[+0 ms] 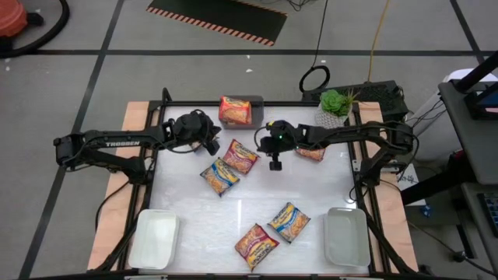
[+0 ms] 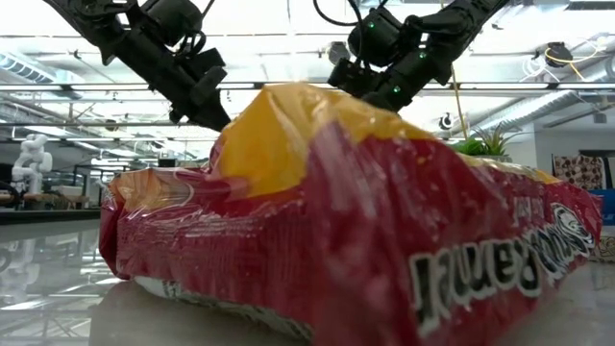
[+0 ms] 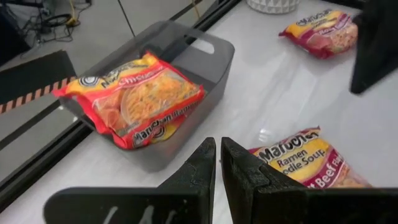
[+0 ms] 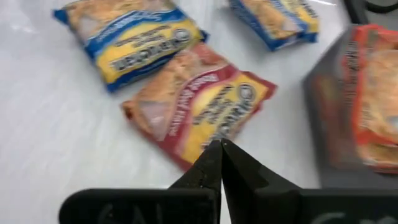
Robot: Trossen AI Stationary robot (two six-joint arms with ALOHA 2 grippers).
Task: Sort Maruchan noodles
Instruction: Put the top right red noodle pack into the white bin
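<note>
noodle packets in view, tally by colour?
Blue-and-yellow packets: 3 (one shows only in the right wrist view)
Red or maroon packets: 3
Orange packets, in the grey bin: 2
Total: 8

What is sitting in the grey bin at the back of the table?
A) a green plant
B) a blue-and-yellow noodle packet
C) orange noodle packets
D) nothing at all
C: the grey bin holds two orange Maruchan noodle packets, one seen resting across its top in the left wrist view and in the high view too.
</note>
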